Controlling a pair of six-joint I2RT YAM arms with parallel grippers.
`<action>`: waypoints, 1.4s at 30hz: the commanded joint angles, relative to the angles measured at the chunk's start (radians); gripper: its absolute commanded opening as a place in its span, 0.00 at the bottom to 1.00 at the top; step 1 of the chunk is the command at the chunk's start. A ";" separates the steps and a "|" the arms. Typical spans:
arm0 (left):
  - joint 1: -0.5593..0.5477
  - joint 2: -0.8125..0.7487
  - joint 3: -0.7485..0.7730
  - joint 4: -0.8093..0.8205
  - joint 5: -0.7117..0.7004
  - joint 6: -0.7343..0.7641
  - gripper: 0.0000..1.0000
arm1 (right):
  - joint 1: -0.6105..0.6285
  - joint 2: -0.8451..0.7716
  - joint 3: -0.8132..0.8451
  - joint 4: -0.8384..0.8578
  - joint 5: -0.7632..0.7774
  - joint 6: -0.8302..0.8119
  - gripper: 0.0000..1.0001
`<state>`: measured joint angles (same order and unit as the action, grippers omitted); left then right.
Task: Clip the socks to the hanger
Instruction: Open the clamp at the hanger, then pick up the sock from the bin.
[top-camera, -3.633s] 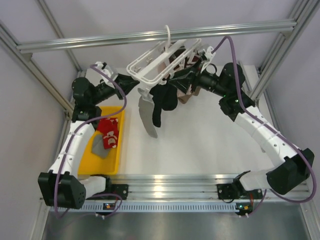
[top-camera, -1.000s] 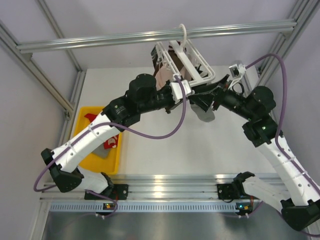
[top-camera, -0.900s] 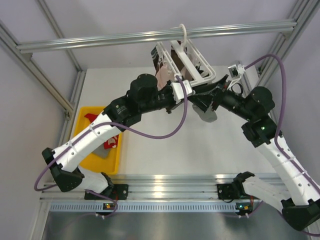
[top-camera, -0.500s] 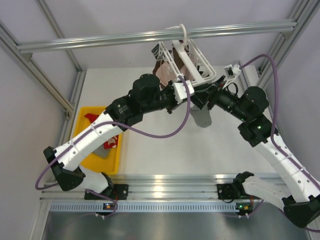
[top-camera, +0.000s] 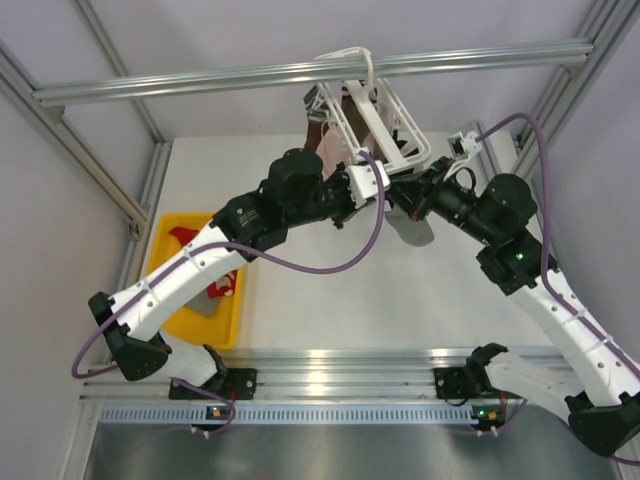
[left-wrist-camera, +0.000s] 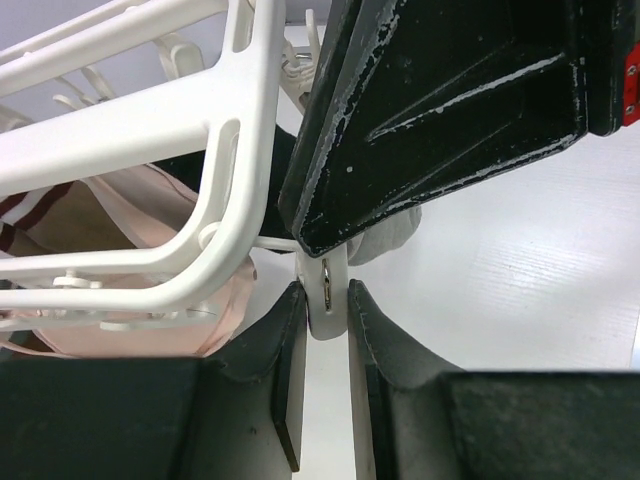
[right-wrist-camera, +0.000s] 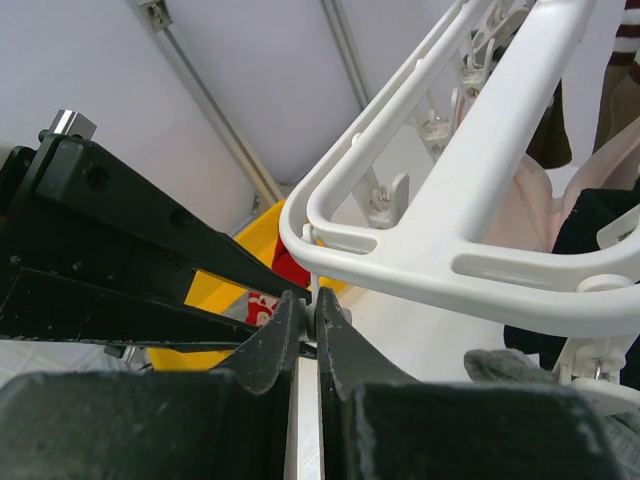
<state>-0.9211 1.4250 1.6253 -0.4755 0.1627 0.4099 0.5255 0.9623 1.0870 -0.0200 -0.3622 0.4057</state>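
White plastic, the hanger (top-camera: 392, 125) dangles by its hook from the aluminium rail (top-camera: 200, 80) across the top of the cell. It is tilted and sits over the far part of the table (top-camera: 400, 300). A grey sock (top-camera: 414, 230) hangs under its near right end, and a pale-pink sock (top-camera: 325, 150) hangs from the far left side of the frame.

Both arms reach up and meet just beneath that near end. From the left wrist camera, the left gripper (left-wrist-camera: 325, 292) is pinched on a small white clip peg (left-wrist-camera: 318, 320) that hangs off the frame. One finger presses each side of the peg, and the grey sock shows just behind it. The right gripper (right-wrist-camera: 308, 305) comes in from the other side with its fingers (right-wrist-camera: 270, 345) brought together. From where I stand I can't make out anything caught between them. Its tips sit right under the rounded corner of the frame, up against one of the left arm's black fingers.

Well away from all this, at the left edge of the table, a yellow tray (top-camera: 165, 290) holds red socks (top-camera: 224, 284) with white markings. A second grey sock (top-camera: 203, 303) lies beside them in the tray.
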 joint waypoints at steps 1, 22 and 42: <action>-0.050 -0.009 0.010 -0.066 0.135 -0.026 0.18 | 0.004 -0.008 0.016 -0.014 0.000 -0.010 0.00; 0.529 -0.354 -0.393 -0.063 0.345 -0.540 0.63 | -0.035 -0.017 0.019 0.058 -0.055 0.015 0.00; 1.169 -0.217 -0.552 -0.561 0.101 0.078 0.61 | -0.039 0.029 0.060 0.026 -0.073 -0.024 0.00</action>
<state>0.1978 1.1187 1.0637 -0.9672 0.2932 0.3843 0.4938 0.9844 1.0897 0.0086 -0.4065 0.3935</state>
